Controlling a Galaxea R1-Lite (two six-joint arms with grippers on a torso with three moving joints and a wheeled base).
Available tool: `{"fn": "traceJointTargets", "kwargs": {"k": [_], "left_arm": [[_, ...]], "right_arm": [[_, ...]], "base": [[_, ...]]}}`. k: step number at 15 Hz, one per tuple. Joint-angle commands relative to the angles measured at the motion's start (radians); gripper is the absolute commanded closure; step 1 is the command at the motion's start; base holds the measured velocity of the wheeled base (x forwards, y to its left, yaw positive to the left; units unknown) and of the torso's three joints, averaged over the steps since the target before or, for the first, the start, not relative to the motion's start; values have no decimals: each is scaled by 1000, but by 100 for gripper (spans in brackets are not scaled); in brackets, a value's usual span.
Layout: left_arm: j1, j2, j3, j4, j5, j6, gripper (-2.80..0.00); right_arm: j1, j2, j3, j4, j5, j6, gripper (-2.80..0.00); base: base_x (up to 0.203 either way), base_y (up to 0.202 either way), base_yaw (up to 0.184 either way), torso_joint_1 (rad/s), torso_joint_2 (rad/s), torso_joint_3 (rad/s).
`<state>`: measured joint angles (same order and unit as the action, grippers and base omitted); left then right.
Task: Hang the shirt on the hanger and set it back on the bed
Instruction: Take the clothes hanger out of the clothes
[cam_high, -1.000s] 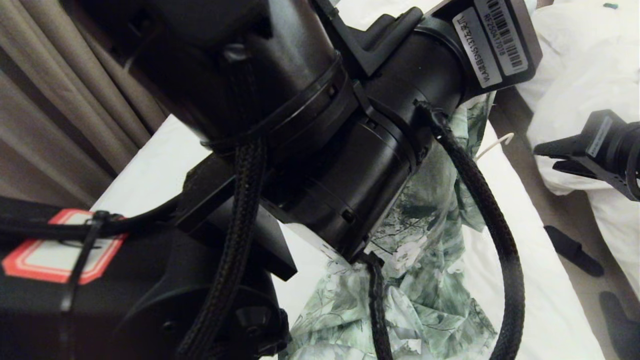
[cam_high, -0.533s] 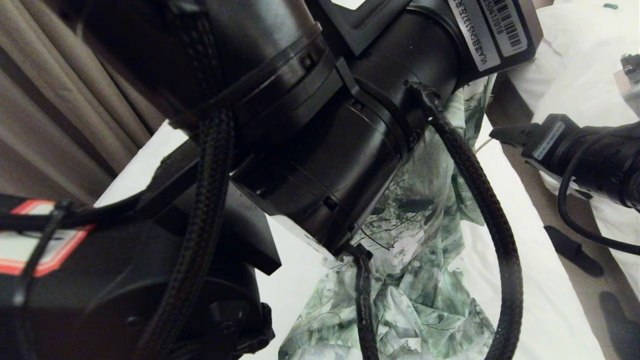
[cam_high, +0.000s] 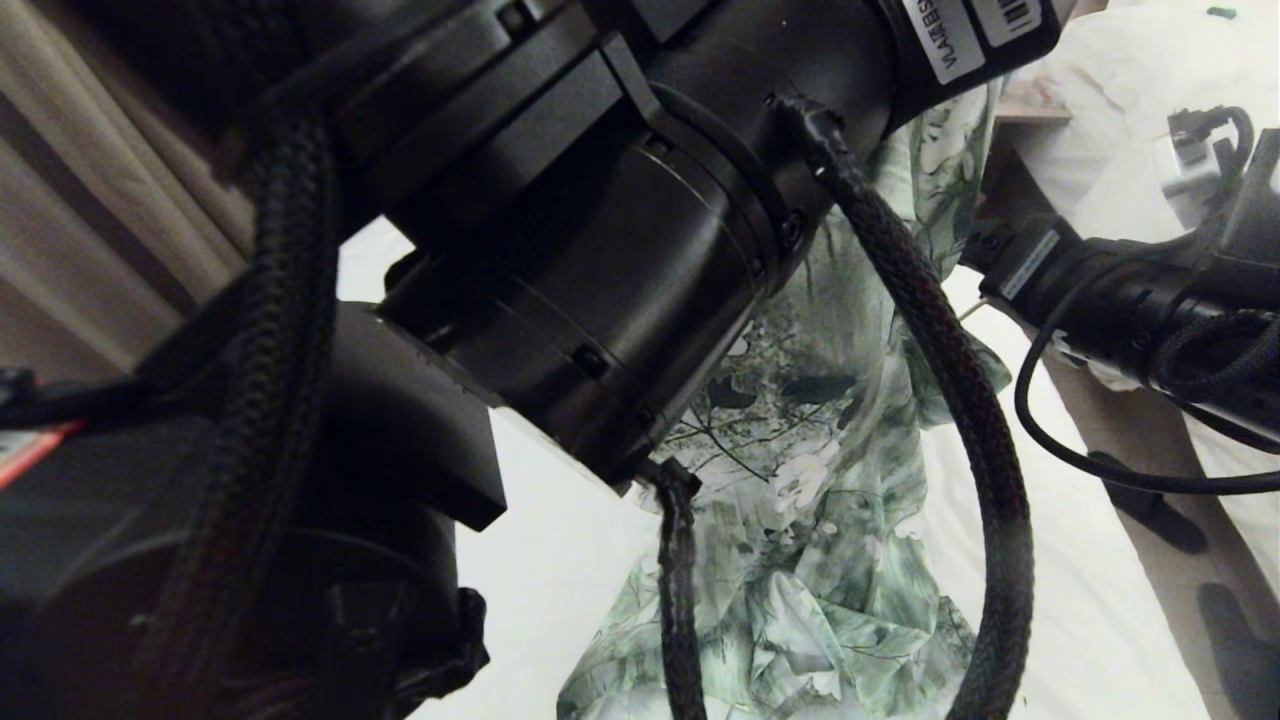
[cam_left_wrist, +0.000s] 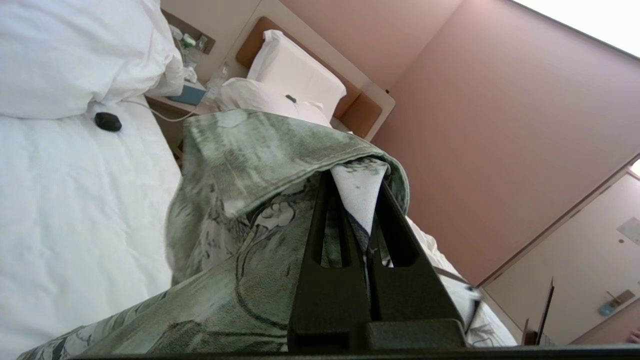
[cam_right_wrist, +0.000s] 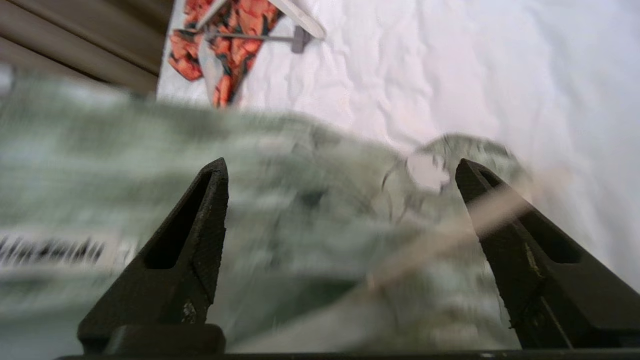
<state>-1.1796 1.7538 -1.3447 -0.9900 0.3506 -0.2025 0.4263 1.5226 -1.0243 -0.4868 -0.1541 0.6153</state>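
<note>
The green-and-white flower-print shirt hangs above the white bed, with its lower part bunched on the sheet. My left arm fills most of the head view. My left gripper is raised and shut on a fold of the shirt near its top edge. My right gripper stands open right beside the shirt, at the bed's right edge. A blurred stretch of the cream hanger runs across the cloth and over one of its fingers. A short piece of the hanger pokes out beside the right arm.
An orange-and-black garment with a thick white hanger lies farther up the bed. A second bed with a white duvet stands to the right across a floor gap with dark slippers. Curtains hang on the left. A small black object lies near the pillows.
My left arm has risen and lifted the shirt higher. My right gripper has moved left from over the floor gap to the shirt's right edge.
</note>
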Motion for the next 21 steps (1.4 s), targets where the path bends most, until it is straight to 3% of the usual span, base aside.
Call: {"fn": "traceJointTargets", "kwargs": {"k": [1,5,6,17,21], "left_arm": [[1,-4,1,-6,2,-2,0],[1,-2,4,-8,2,-3,0],[1,0,2,-9,2,-3,0],[0,4,12,-7,2,-3,0],[-15,6,59,3,-21,-2,0]], "right_arm": [[-24,51,-9,-36,17,4,-280],[-52,72,-69,-47,107,4,-280],[-53,81,-91,-47,118,4,0],[-53,37,-177,-35,142,6,0],[-60,-22,-267,49,140,6,0]], "base": [[0,0,0,0,0,0],[0,0,0,0,0,0],[0,0,0,0,0,0],[0,0,0,0,0,0],[0,0,0,0,0,0]]}}
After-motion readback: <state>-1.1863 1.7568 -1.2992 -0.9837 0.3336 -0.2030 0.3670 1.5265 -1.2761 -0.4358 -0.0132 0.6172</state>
